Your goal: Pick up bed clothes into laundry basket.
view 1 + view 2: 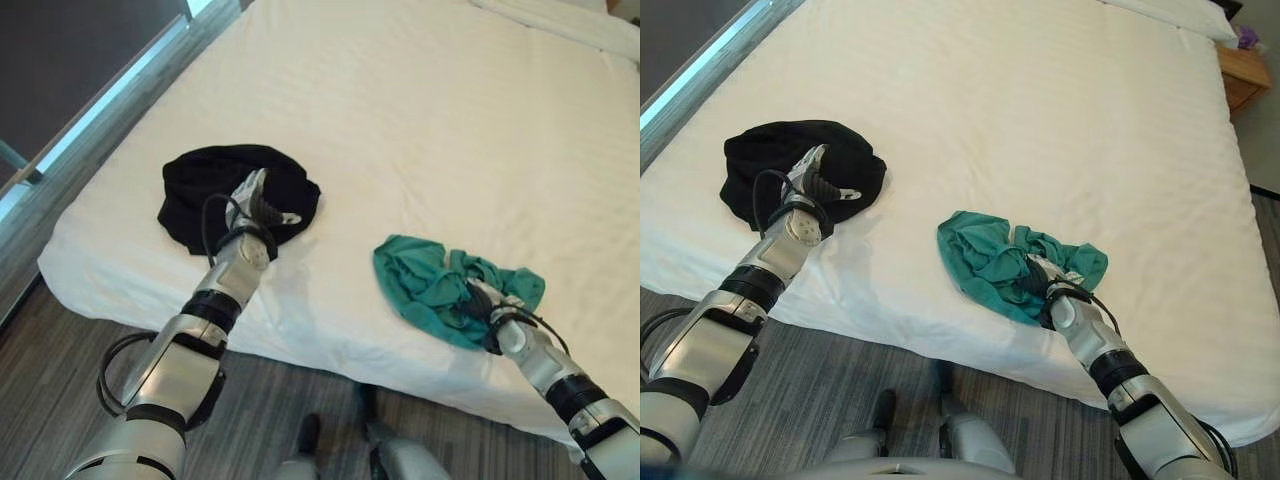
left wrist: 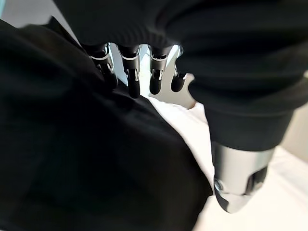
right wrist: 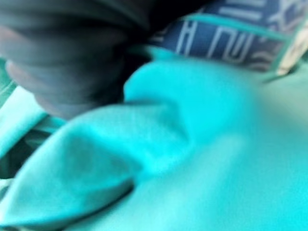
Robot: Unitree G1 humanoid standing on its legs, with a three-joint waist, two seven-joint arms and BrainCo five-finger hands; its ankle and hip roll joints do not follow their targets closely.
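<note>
Both garments lie on the bed near its front edge, so nothing is collected yet. The left hand hovers over the black garment toward the front left corner, fingers spread open above the cloth without pinching it. The right hand is buried in the teal garment; I cannot tell its fingers' state. Lifting and carrying to a basket remain.

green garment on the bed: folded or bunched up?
Bunched up. The green garment lies in a crumpled heap with loose folds near the bed's front edge, the right hand buried in it.
</note>
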